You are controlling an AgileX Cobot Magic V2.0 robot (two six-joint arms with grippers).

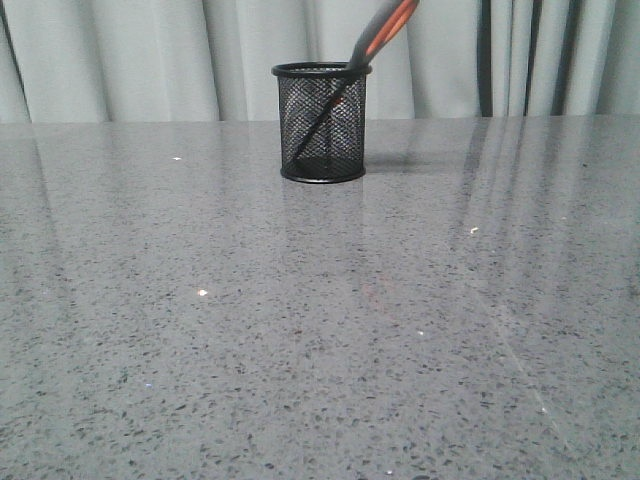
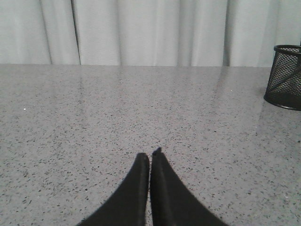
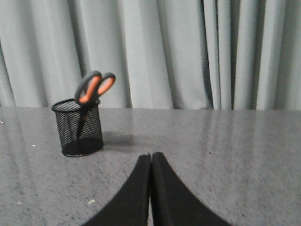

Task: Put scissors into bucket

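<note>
The black wire-mesh bucket [image 1: 321, 122] stands upright at the far middle of the table. The scissors [image 1: 384, 30] lean inside it, blades down, grey and orange handles sticking out over the rim to the right. The bucket [image 3: 78, 127] and scissors [image 3: 95, 87] also show in the right wrist view, and the bucket's edge [image 2: 286, 76] shows in the left wrist view. My left gripper [image 2: 149, 154] is shut and empty, low over the table, away from the bucket. My right gripper [image 3: 151, 156] is shut and empty, apart from the bucket. Neither arm shows in the front view.
The grey speckled table [image 1: 320, 330] stretches wide in front of the bucket. A pale curtain [image 1: 150, 60] hangs behind the far edge. A small light scrap [image 3: 91, 202] lies on the table near the right gripper.
</note>
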